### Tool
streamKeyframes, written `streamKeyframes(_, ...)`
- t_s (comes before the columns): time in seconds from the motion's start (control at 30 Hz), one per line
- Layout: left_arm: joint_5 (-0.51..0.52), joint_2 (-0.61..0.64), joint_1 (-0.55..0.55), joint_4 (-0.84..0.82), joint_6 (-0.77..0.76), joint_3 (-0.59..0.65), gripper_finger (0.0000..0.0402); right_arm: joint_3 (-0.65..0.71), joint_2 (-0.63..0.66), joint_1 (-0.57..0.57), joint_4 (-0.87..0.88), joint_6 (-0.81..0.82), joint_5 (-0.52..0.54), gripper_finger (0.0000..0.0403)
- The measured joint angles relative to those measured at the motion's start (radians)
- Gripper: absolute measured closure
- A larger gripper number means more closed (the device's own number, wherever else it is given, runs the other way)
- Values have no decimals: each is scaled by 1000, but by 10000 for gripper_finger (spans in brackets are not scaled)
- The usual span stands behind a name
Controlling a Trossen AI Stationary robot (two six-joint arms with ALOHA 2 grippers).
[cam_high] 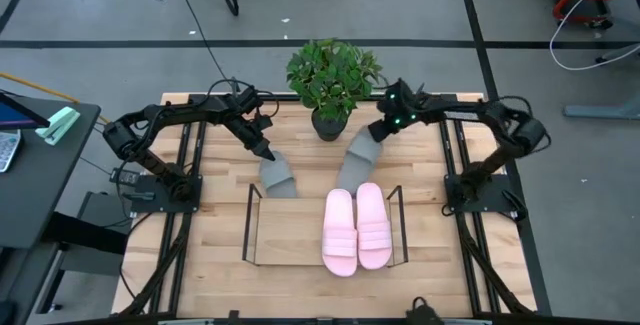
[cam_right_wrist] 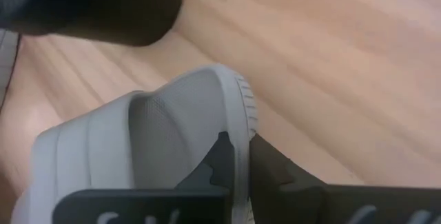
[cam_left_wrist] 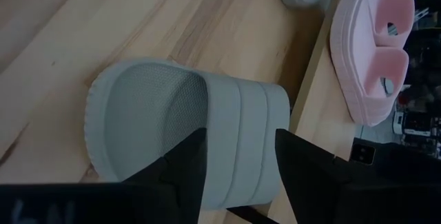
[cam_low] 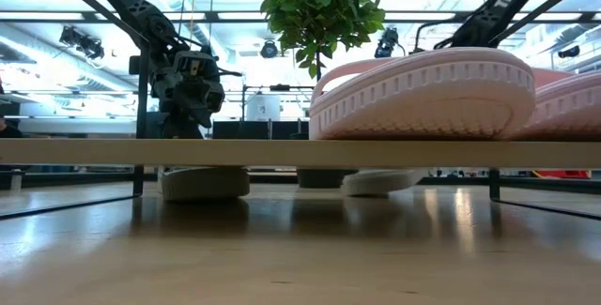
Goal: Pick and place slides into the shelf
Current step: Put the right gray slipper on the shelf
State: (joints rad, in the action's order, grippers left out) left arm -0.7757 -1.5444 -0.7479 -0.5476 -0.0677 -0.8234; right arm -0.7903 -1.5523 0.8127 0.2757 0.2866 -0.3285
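Note:
Two grey slides lie on the wooden table beyond the shelf (cam_high: 285,237). The left one (cam_high: 279,176) rests on its sole. My left gripper (cam_high: 268,153) stands open over it; in the left wrist view its fingers (cam_left_wrist: 189,165) stand either side of the ribbed strap (cam_left_wrist: 241,141), and whether they touch it cannot be told. My right gripper (cam_high: 379,134) is shut on the right grey slide (cam_high: 355,165). Two pale pink slides (cam_high: 355,227) lie side by side on the right half of the shelf's board. My right gripper pinches the raised rim of the grey slide's toe end (cam_right_wrist: 238,110) between its two fingers, one finger (cam_right_wrist: 219,156) on the footbed side and one outside the sole. The fingers slant down from the table's far right. The toe end is raised, and the heel end (cam_low: 380,182) stays low near the table.
A potted green plant (cam_high: 332,75) stands at the table's far middle, between the two arms and close to my right gripper. The shelf's thin black wire frame (cam_high: 249,227) rises at both ends. The left half of its board is bare.

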Motion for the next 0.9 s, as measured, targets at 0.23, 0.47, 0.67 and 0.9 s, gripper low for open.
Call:
streamKeyframes(0.23, 0, 0, 0, 1, 11, 0, 229, 0, 199, 88, 129, -5, 100, 382)
streamKeyframes(0.47, 0, 0, 0, 2, 32, 0, 224, -3, 436, 118, 161, 56, 138, 382)
streamKeyframes(0.67, 0, 0, 0, 1, 53, 0, 227, -43, 591, 117, 300, 58, 217, 382)
streamKeyframes(0.9, 0, 0, 0, 0, 62, 0, 226, -191, 675, 71, 470, 72, 222, 382)
